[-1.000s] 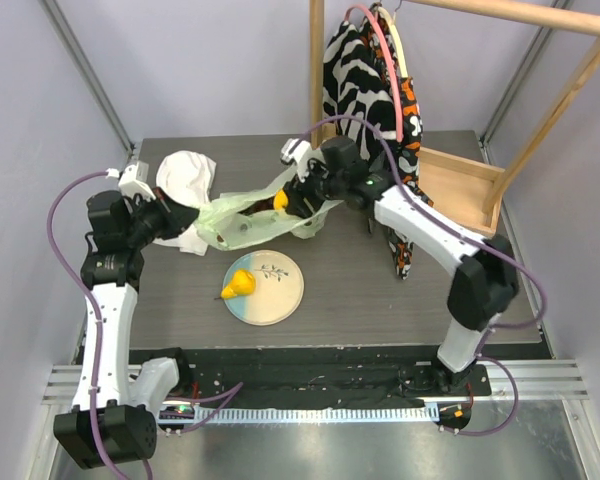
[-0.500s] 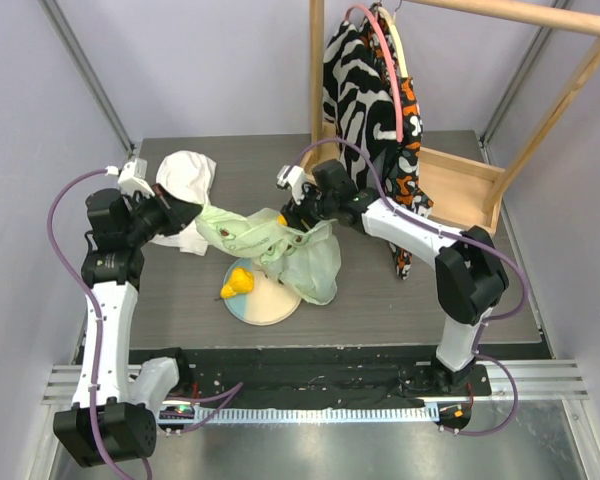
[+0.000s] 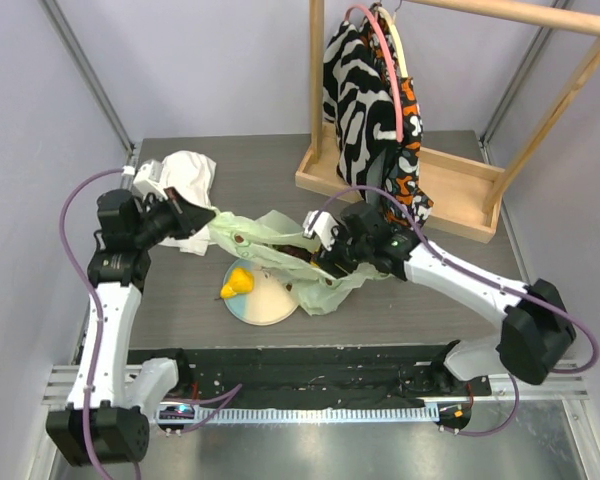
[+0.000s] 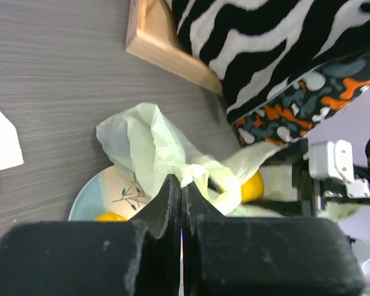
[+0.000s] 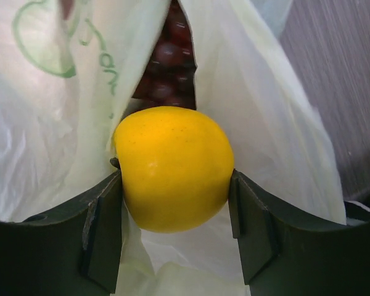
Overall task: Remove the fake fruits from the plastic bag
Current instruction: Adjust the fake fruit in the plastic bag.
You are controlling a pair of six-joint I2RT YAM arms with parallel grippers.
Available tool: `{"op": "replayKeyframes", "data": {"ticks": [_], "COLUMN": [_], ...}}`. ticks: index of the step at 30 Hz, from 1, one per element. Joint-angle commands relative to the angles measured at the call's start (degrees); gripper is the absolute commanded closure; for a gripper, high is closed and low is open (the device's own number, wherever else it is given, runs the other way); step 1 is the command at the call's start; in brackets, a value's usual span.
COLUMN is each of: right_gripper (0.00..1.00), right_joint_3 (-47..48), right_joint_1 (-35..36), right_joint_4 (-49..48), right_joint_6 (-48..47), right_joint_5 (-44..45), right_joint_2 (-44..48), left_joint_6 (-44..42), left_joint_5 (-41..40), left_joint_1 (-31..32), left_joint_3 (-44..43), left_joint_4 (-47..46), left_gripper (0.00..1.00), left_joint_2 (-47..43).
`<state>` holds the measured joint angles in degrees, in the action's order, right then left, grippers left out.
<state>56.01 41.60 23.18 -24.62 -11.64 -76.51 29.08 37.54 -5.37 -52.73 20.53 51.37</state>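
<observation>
The pale green plastic bag (image 3: 280, 245) is stretched between both arms, draping over the plate's (image 3: 270, 305) right edge. My left gripper (image 3: 198, 218) is shut on the bag's twisted handle (image 4: 186, 173). My right gripper (image 5: 174, 180) is shut on a yellow round fruit (image 5: 172, 166) at the bag's mouth, one finger (image 5: 102, 216) on each side of it. Dark red grapes (image 5: 169, 61) show deeper inside the bag. A yellow pear (image 3: 238, 283) lies on the plate's left part. The left wrist view shows the yellow fruit (image 4: 254, 187) behind the bag (image 4: 142, 142). The other fruits are hidden.
A white cloth (image 3: 185, 178) lies at the back left beside my left gripper. A wooden rack base (image 3: 420, 185) stands at the back right, with zebra-patterned and orange-patterned clothes (image 3: 365, 90) hanging over it.
My right arm has swung from the back of the table toward the front with the yellow fruit, pulling the bag over the plate's right edge. The left gripper has kept its grip and shifted slightly.
</observation>
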Motion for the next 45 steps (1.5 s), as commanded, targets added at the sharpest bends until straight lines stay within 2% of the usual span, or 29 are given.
{"op": "replayKeyframes", "data": {"ticks": [1,7,8,11,14,16,17,19,20,23,25,26,29,34,38,45], "right_gripper": [0.58,0.62,0.63,0.64,0.64,0.64,0.64,0.64,0.63,0.6,0.57,0.47,0.31,0.22,0.23,0.24], "right_joint_3": [5.14,30.44,36.83,46.78,48.76,46.57,42.12,35.96,29.05,16.56,11.6,7.4,2.19,5.15,8.59,9.21], "right_joint_1": [-3.71,-11.71,-13.2,-15.49,-16.38,-16.21,-16.03,-14.89,-14.28,-12.34,-11.2,-10.5,-9.7,-10.05,-10.23,-10.23], "right_joint_4": [-6.73,-11.49,-11.84,-12.02,-12.02,-11.32,-11.14,-11.14,-10.96,-10.79,-10.7,-10.79,-10.61,-4.91,-2.35,-2.88], "right_joint_6": [-5.94,-9.03,-10.0,-9.83,-9.74,-8.61,-8.34,-8.86,-9.39,-9.83,-8.78,-7.73,-5.1,-2.63,1.32,1.87], "right_joint_5": [9.25,11.38,14.68,14.98,14.01,10.08,9.1,6.99,6.46,5.58,5.93,5.84,6.36,4.0,-2.14,-4.19], "right_joint_2": [-7.58,-25.33,-27.01,-31.59,-31.16,-27.84,-26.42,-23.44,-21.07,-17.63,-16.57,-16.22,-13.76,-9.45,-9.27,-13.31], "left_joint_6": [-3.85,-4.03,-3.86,-3.15,-3.41,-3.85,-3.94,-3.86,-3.86,-4.38,-5.17,-5.52,-8.07,-12.55,-15.37,-14.05], "left_joint_5": [-3.17,-5.18,-5.54,-5.37,-5.11,-4.67,-4.15,-2.74,-2.47,-2.12,-2.29,-2.64,-2.91,-5.36,-8.88,-7.92], "left_joint_1": [3.25,3.87,3.96,4.05,4.22,4.14,4.22,4.22,4.31,4.84,7.47,8.0,9.49,10.11,10.11,10.11], "left_joint_3": [-8.66,-29.07,-35.36,-45.84,-49.3,-47.48,-45.73,-37.13,-33.27,-20.16,-12.97,-11.18,-6.09,-2.91,-0.8,-0.53], "left_joint_4": [-4.27,-9.72,-10.68,-12.09,-13.15,-12.89,-12.8,-12.54,-12.54,-11.92,-10.09,-9.38,-6.31,-1.56,0.29,0.12], "left_gripper": [1.0,1.0,1.0,1.0,1.0,1.0,1.0,1.0,1.0,1.0,1.0,1.0,1.0,1.0,1.0,1.0], "left_joint_2": [10.02,25.95,29.71,35.79,37.31,36.26,35.56,31.96,30.64,24.4,20.81,19.74,16.66,14.28,12.79,12.7]}}
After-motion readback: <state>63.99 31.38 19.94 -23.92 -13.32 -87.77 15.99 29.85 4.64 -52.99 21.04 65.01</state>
